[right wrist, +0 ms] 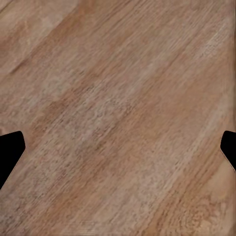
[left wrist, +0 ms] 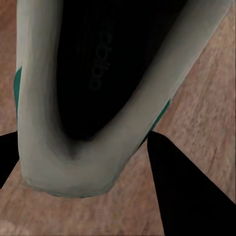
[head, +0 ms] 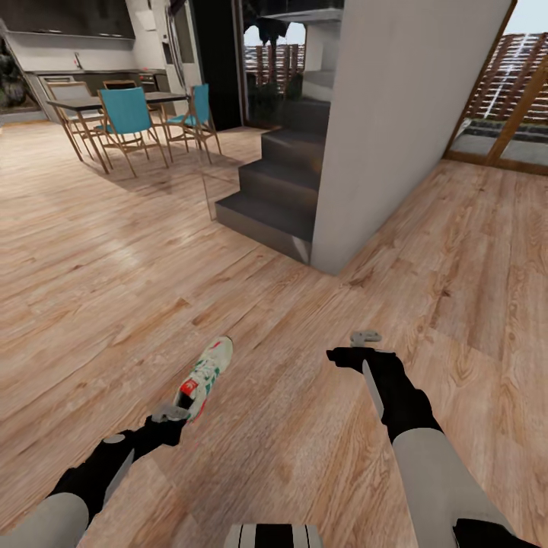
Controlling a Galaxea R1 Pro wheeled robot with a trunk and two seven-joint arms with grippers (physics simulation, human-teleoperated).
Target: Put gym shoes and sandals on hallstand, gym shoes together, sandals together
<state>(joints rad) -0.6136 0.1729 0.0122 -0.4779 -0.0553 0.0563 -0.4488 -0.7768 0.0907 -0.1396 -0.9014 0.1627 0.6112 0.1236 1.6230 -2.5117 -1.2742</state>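
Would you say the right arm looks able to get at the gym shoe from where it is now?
Probably yes, with a sideways reach: bare corridor floor lies between the open right end effector and the gym shoe. But the left end effector already grips its heel.

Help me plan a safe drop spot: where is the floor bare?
Bare wood floor lies between the gym shoe in the left gripper and the right gripper, and onward to the staircase. It is crowded around the dining table and chairs.
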